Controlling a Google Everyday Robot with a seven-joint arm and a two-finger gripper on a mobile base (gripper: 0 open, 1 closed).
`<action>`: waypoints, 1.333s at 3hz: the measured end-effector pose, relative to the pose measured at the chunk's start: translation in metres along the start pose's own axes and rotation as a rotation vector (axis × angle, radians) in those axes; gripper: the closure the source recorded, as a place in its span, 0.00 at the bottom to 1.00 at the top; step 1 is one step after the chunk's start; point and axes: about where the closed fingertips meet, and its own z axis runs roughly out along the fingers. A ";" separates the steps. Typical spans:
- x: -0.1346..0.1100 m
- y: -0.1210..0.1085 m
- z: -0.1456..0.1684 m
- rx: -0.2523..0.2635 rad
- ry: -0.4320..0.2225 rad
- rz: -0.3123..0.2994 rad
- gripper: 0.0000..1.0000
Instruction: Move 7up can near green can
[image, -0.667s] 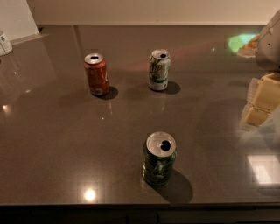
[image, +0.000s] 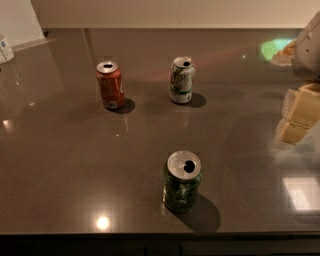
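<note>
The 7up can is pale silver-white with green lettering and stands upright at the middle back of the dark counter. The green can is dark mottled green with a silver top and stands upright near the front edge, well apart from the 7up can. My gripper shows at the right edge as pale cream-coloured blocks under a grey-white arm. It hangs to the right of both cans and touches neither.
An orange-red can stands upright to the left of the 7up can. A small white container sits at the far left edge by a white wall panel. The counter's front edge runs along the bottom.
The cans have not moved. The gripper at the right edge has barely shifted.
</note>
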 end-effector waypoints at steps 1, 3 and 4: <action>-0.010 -0.007 0.015 0.005 -0.044 0.017 0.00; -0.072 -0.052 0.078 0.011 -0.266 0.119 0.00; -0.097 -0.083 0.095 0.047 -0.364 0.187 0.00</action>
